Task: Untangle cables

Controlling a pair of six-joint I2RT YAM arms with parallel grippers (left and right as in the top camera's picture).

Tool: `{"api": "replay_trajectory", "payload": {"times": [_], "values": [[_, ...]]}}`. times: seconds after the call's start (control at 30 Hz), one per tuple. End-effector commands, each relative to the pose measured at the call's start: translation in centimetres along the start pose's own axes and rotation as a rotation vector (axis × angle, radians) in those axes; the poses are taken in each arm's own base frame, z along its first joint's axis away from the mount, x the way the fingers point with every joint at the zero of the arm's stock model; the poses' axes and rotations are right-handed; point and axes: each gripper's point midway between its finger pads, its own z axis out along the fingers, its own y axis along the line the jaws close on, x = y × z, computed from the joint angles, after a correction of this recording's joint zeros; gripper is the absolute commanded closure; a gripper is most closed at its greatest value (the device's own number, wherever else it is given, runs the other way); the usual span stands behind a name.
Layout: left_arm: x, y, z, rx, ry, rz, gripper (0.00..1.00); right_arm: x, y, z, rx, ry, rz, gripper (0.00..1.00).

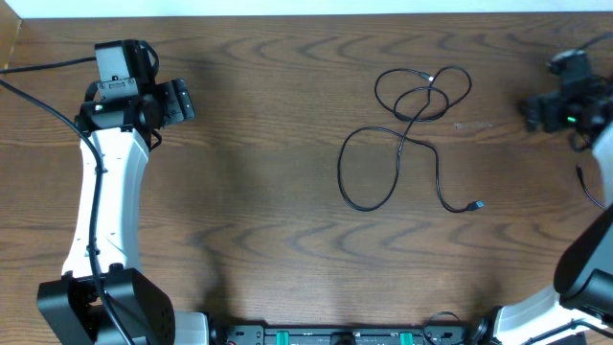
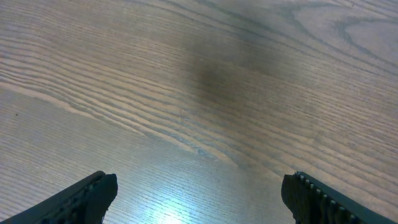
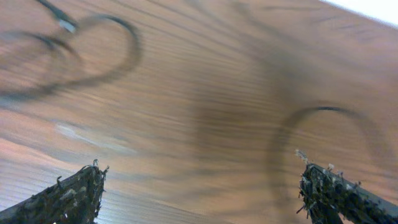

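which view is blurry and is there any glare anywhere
Right wrist: motion-blurred, the black cable smeared into soft loops. Left wrist: sharp wood grain, a bright glare patch on the table near the bottom edge, a dark shadow above. Overhead: crisp except for the motion-blurred right gripper, evenly lit.

- The whole table [image 1: 268, 144] is viewed from straight above and well off by the overhead camera, with the left arm [image 1: 107, 192] and right arm [image 1: 586, 261] taken in at its sides.
- The left wrist camera is pointed steeply down at bare wood from close by, between the fingertips [image 2: 93, 194] of the left gripper [image 2: 199, 182].
- The right wrist camera is held low and near, tilted across the wood. The loops of the black cable [image 3: 135, 46], blurred here, are shared with the overhead view.
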Motion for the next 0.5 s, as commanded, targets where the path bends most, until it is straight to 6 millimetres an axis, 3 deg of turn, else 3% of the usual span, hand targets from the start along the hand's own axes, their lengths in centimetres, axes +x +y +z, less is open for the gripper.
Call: {"api": "replay_trajectory", "payload": {"times": [0.0,0.03,0.1,0.2,0.33,0.47], "values": [[0.0,0.2,-0.4,-0.006,-0.006,-0.008,0.1,-2.7,7.2,0.5,-0.197,-0.021,0.242,0.01],[0.0,0.2,-0.4,-0.006,-0.006,-0.008,0.1,-3.6,10.5,0.6,-0.297,-0.024,0.257,0.01],[0.0,0.2,-0.4,-0.006,-0.006,-0.008,0.1,-4.4,14.3,0.6,-0.394,-0.01,0.27,0.01],[0.0,0.2,-0.4,-0.007,-0.006,-0.008,0.1,-4.8,18.1,0.9,-0.439,0.017,0.244,0.01],[0.0,0.2,-0.4,-0.007,-0.006,-0.008,0.1,-4.7,21.6,1.2,-0.469,0.078,0.321,0.01],[0.0,0.2,-0.4,-0.006,-0.006,-0.008,0.1,-3.2,23.1,2.1,-0.346,0.162,0.341,0.01]]}}
